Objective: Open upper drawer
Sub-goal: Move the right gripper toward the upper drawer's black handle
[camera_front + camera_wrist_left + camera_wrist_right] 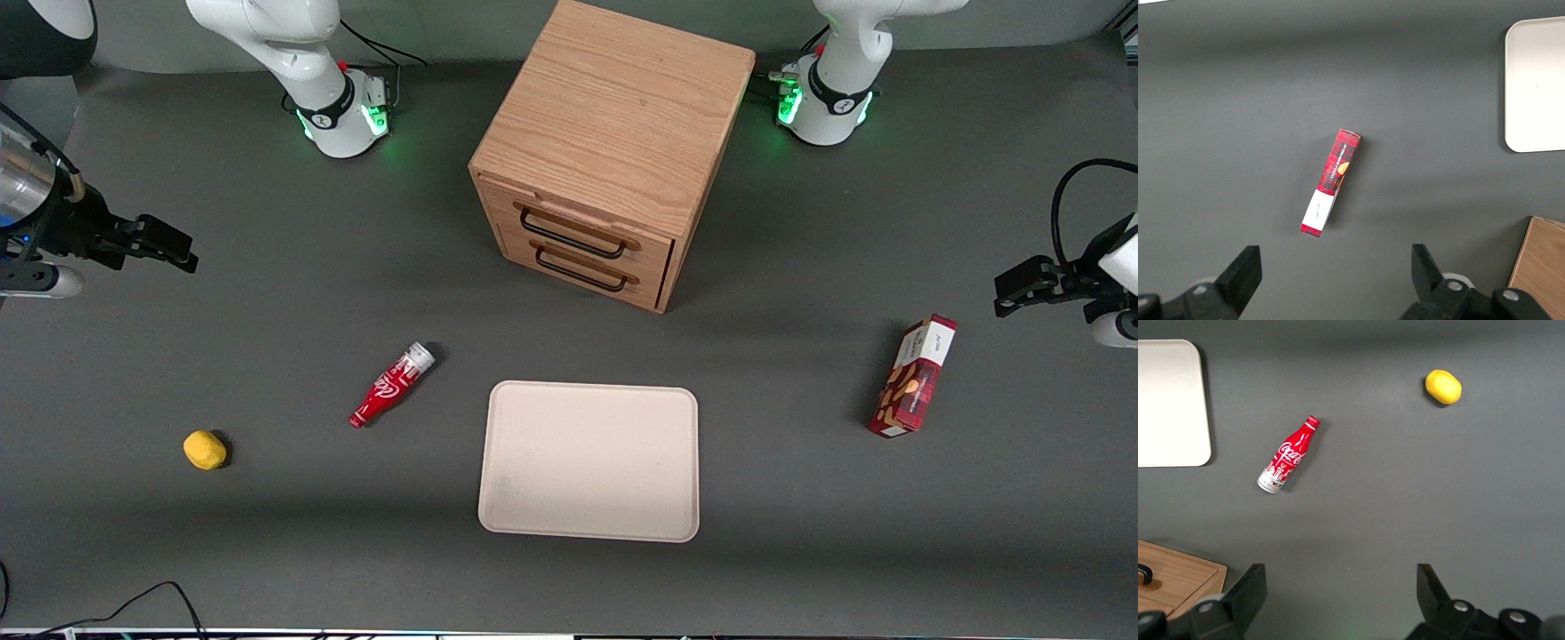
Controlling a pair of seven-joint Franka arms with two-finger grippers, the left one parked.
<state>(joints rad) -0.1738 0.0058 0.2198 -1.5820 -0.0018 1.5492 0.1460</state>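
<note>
The boxy wooden cabinet (613,116) stands at the middle of the table, farther from the front camera than the tray. Its upper drawer (578,224) is shut, with a thin black wire handle (571,236) across its front. The like lower drawer (582,267) sits just below it, also shut. My gripper (180,249) is open and empty, hovering above the table toward the working arm's end, well apart from the cabinet. In the right wrist view my gripper (1341,577) is spread wide over bare grey table, and a corner of the cabinet (1178,577) shows beside one finger.
A red cola bottle (391,385) lies on its side between my gripper and the tray (589,460); it also shows in the right wrist view (1288,455). A yellow lemon (204,450) lies nearer the front camera. A red snack box (914,376) lies toward the parked arm's end.
</note>
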